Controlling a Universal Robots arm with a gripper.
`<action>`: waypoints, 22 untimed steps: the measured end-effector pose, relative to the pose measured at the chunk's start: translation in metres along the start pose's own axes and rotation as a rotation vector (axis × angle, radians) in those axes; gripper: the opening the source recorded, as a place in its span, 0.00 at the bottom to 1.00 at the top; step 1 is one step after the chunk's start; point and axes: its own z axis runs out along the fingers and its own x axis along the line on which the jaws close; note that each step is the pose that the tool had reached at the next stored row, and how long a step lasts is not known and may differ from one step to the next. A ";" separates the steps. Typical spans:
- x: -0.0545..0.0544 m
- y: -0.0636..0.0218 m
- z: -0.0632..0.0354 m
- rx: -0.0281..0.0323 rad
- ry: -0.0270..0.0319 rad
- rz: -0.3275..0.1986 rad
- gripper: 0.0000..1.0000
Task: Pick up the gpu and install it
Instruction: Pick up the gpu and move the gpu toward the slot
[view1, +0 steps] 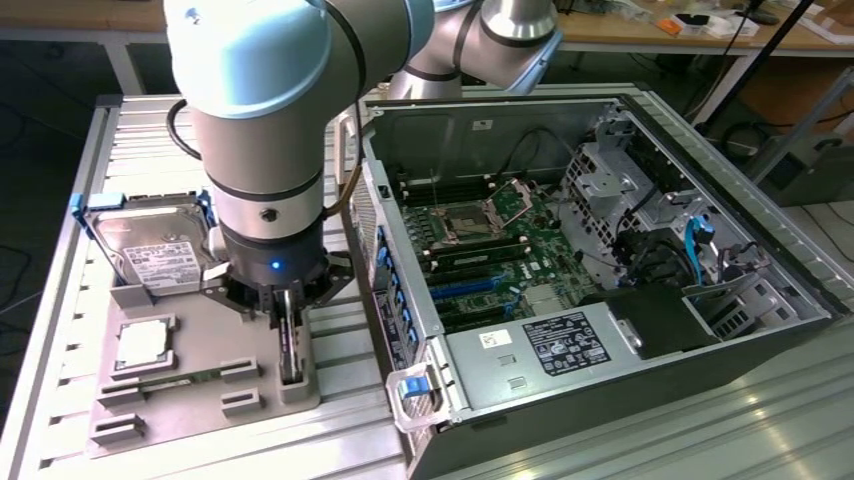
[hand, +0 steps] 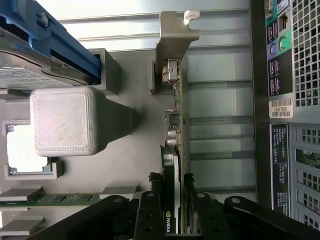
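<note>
my gripper (view1: 291, 312) (hand: 170, 186) pinching the gpu (view1: 295, 352) (hand: 176, 115), upright edge-on on gray tray (view1: 200, 345), just outside open computer case (view1: 747, 345), hard drive (view1: 154, 255) and processor (view1: 144, 343) farther from case, case wall between gpu and motherboard (view1: 507, 250)

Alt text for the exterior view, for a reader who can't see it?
A robot arm's gripper reaches straight down, closed on the gpu, which stands on edge in a grey fixture plate on the exterior view's left. A hard drive sits on the same plate, and an open computer case lies on that view's right.
</note>
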 end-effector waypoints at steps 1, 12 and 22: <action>0.000 0.0000 -0.0008 -0.0001 0.0000 0.000 0.27; 0.000 0.0005 -0.0113 -0.0001 0.0000 0.000 0.27; 0.000 0.0006 -0.0144 0.0000 0.0000 0.000 0.27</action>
